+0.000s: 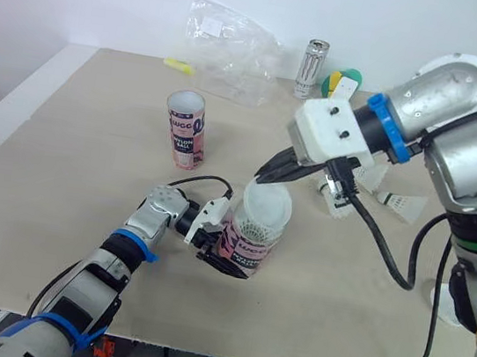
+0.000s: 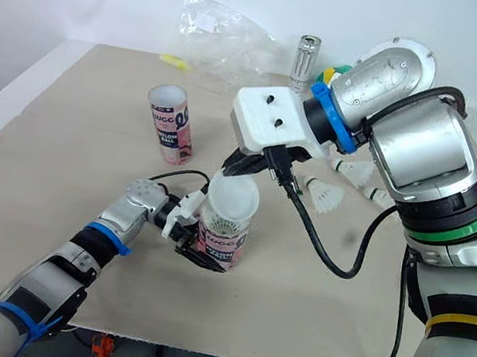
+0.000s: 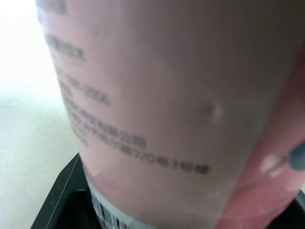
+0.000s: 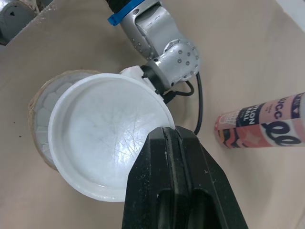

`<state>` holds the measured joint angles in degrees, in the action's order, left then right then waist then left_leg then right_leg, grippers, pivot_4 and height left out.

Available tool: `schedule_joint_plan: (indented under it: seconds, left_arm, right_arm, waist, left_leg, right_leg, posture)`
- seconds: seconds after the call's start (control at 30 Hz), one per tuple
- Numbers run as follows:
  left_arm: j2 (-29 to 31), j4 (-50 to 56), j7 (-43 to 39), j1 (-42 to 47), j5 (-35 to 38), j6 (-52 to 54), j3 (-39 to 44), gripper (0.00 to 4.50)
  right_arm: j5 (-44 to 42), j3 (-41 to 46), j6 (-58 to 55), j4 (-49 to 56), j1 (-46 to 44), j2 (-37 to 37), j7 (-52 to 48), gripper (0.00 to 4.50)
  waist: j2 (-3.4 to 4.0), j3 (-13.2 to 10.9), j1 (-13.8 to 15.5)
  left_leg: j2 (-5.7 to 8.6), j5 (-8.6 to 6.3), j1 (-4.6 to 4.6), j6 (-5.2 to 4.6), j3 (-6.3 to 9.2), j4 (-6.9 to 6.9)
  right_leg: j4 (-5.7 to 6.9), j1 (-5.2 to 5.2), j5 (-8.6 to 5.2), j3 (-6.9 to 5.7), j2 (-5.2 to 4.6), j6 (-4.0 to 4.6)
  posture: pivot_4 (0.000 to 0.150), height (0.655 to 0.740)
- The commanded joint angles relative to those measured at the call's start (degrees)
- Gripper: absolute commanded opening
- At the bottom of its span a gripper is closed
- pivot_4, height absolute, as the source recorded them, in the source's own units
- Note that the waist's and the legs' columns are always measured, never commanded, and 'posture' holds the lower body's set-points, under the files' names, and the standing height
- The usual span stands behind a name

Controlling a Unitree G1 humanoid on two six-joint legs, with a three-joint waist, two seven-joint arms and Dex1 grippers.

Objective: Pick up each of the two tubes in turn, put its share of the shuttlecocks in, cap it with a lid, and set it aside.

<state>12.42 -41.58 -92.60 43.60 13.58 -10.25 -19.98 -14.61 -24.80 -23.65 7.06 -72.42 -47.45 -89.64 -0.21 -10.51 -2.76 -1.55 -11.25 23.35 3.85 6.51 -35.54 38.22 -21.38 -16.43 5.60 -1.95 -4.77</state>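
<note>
Now, table (image 1: 63, 163): tube (image 1: 247, 244) near its front edge.
Tube: clasped by the left gripper (image 1: 224, 256), near upright, mouth up.
Lid (image 4: 102, 133): pinched at its rim by the right gripper (image 4: 172, 132), tilted just over the mouth, slightly off-centre.

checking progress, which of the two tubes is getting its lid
The front tube, gripped by the left hand: the right hand holds a white lid at its mouth. The other tube stands alone farther back.
</note>
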Motion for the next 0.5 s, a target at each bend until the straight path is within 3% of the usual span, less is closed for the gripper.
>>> schedule_joint_plan:
  seconds: [0.03,0.5]
  left_arm:
    - [1.0,-2.1,0.1,-2.1,-3.2,0.7,-1.8,2.83]
    - [1.3,-1.6,0.1,-2.6,-3.2,1.1,-1.8,2.83]
  right_arm:
    - [-0.6,0.8,0.0,1.7,0.2,0.0,-2.8,0.06]
    - [-1.2,0.8,-3.3,5.8,2.9,1.4,-1.9,0.06]
  waist:
    - [0.0,0.0,0.0]
    - [0.0,0.0,0.0]
  left_leg:
    - [0.0,0.0,0.0,0.0,0.0,0.01]
    - [0.0,0.0,0.0,0.0,0.0,0.02]
  right_leg:
    - [0.0,0.0,0.0,0.0,0.0,0.0]
    - [0.0,-0.01,-0.01,-0.01,0.0,0.0]
  posture:
    - [0.15,0.74]
    - [0.15,0.74]
